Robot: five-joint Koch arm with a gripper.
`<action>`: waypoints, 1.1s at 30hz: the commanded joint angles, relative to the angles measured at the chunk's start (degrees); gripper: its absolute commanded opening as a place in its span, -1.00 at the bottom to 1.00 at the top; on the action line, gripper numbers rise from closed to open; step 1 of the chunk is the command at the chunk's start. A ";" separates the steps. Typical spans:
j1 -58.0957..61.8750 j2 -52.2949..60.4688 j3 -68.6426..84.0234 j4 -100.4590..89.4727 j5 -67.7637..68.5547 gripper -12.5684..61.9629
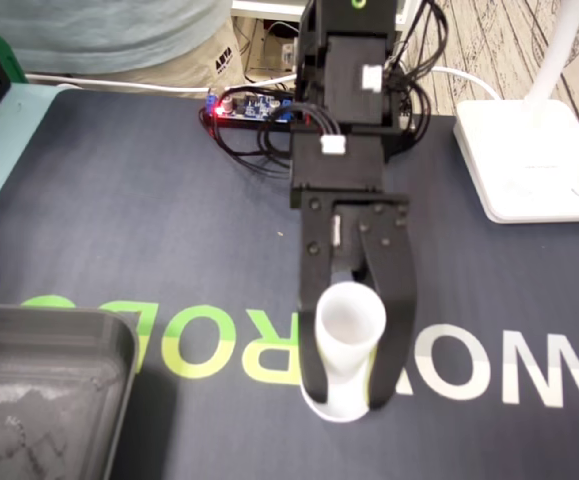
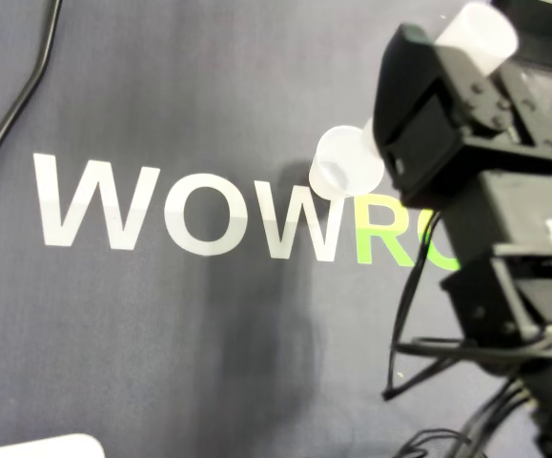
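White cup point(image 1: 350, 330) is held in the air above another white cup on the counter point(image 1: 149, 220), over the lettering point(image 1: 509, 372). It sits squarely between the tool's point(image 1: 349, 393) jaws, which appear to be grasping its sides.

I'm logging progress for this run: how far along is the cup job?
Done: the gripper is at the white cup, jaws straddling it and seemingly against both sides. In hand: the grasp; the cup's base is clear of the mat, so already lifted. Left: lowering it, perhaps into the other white cup on the mat below it.
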 commanded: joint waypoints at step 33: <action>-1.41 -10.63 3.16 -16.00 -2.11 -0.05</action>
